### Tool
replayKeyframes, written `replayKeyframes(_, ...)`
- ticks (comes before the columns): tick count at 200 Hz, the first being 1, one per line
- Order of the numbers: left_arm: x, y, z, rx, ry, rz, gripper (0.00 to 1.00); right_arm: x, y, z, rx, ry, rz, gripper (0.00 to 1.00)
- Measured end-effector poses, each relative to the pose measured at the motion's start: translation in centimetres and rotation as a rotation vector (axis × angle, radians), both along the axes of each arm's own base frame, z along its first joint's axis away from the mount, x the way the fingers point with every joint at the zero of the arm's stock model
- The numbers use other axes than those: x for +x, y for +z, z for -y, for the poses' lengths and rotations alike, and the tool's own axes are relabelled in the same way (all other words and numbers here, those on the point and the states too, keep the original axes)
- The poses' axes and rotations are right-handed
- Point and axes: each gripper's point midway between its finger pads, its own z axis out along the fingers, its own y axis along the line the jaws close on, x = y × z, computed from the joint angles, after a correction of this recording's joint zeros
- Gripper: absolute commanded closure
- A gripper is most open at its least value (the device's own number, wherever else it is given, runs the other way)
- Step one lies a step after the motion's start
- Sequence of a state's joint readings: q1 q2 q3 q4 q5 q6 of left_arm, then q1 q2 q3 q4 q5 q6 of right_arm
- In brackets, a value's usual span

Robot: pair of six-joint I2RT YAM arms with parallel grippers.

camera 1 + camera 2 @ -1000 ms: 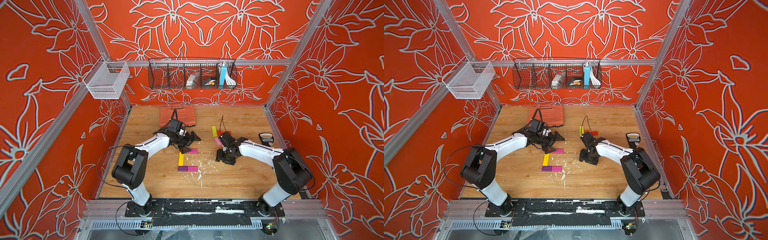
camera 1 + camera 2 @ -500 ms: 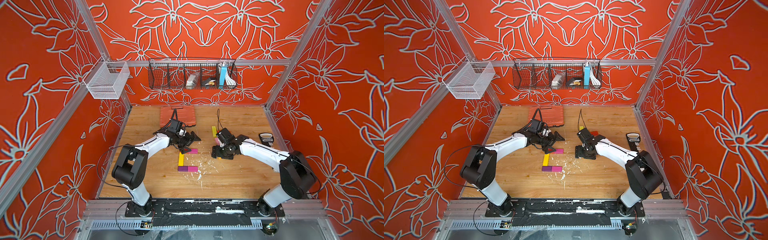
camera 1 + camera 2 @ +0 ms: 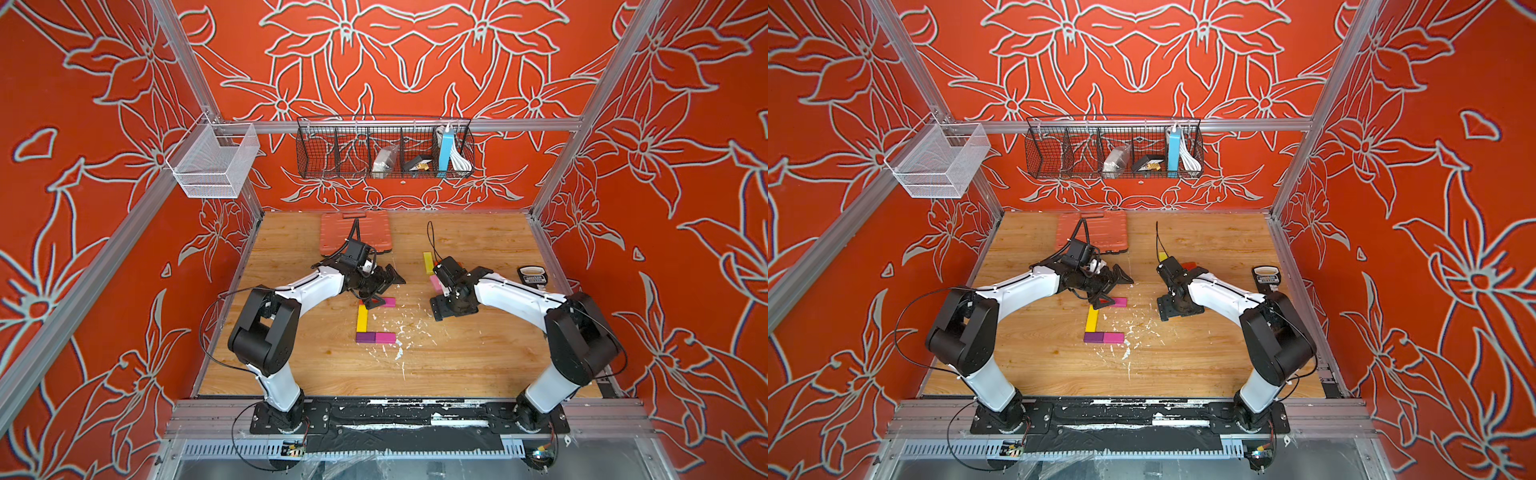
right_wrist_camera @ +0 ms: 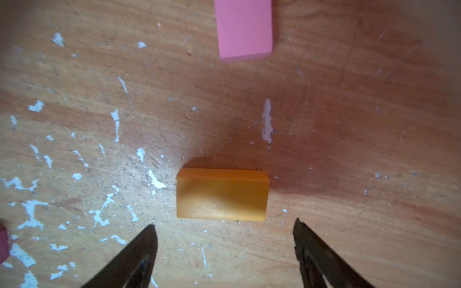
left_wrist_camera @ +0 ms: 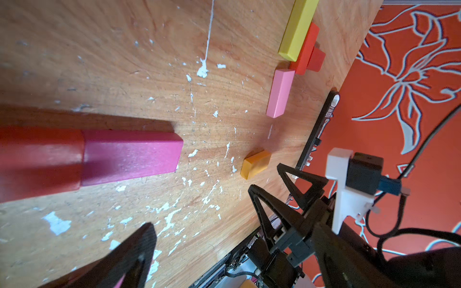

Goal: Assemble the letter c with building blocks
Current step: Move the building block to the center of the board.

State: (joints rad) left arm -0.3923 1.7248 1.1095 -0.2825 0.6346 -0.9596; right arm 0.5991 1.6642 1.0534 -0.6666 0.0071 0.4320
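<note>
While my right gripper (image 4: 224, 224) hangs with its jaws spread, the orange block (image 4: 222, 194) lies flat on the table (image 4: 374, 99) just past its tips, untouched, near the pink block (image 4: 244, 27). My left gripper (image 3: 386, 289), wide apart too, grips nothing close to the red block (image 5: 37, 162) and magenta block (image 5: 129, 157), which sit end to end by the yellow block (image 3: 362, 319).

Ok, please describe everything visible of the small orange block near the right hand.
The small orange block is a short, flat rectangular piece, smooth and matt, with rounded edges. It lies flat on the wooden table, touching no other block; a pink block lies apart from it. The open right hand is just short of it, not touching.
</note>
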Motion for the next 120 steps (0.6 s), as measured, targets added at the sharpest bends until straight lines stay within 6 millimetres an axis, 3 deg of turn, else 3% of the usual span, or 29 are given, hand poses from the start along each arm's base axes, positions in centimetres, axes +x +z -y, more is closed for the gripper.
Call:
replayKeyframes(68,0.5,0.0,0.2,0.001,0.003,0.001,0.02,0.5,-1.5,-0.6,0.046,-0.015,-0.034,0.20)
replayKeyframes(120,0.5,-0.2,0.3,0.002,0.004,-0.004,0.02,0.4,-1.8,-0.9,0.066,-0.045,-0.050,0.34)
